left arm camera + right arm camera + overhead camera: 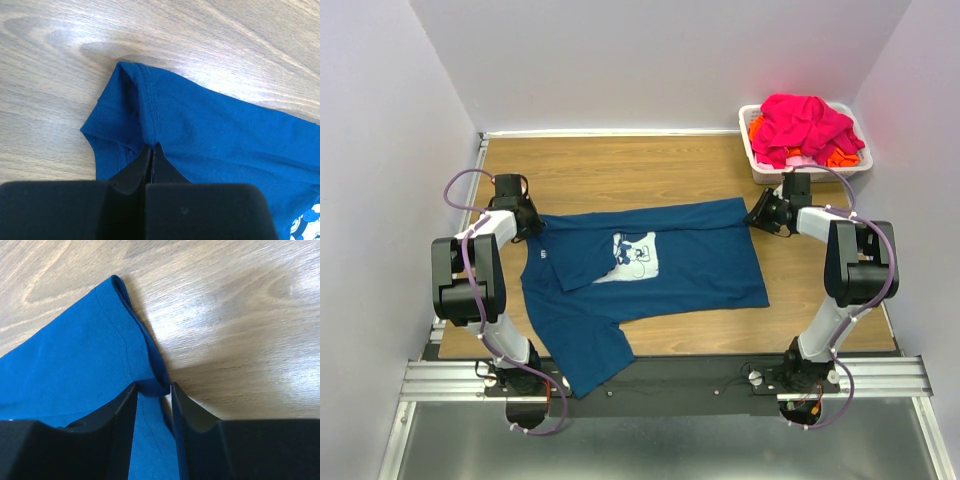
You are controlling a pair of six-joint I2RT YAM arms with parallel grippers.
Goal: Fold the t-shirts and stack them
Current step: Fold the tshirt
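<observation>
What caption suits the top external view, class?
Left end effector and right end effector at opposite ends of a spread teal-blue t-shirt; a pink shirt and orange shirts fill the basket.

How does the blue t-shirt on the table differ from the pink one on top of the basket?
The blue t-shirt lies spread on the table, partly folded over on itself beside its pale chest print. The pink t-shirt sits bunched in a heap in the white basket. The left gripper pinches the blue t-shirt's edge, while nothing touches the pink t-shirt. Both are soft cloth, and neither is fully folded yet.
</observation>
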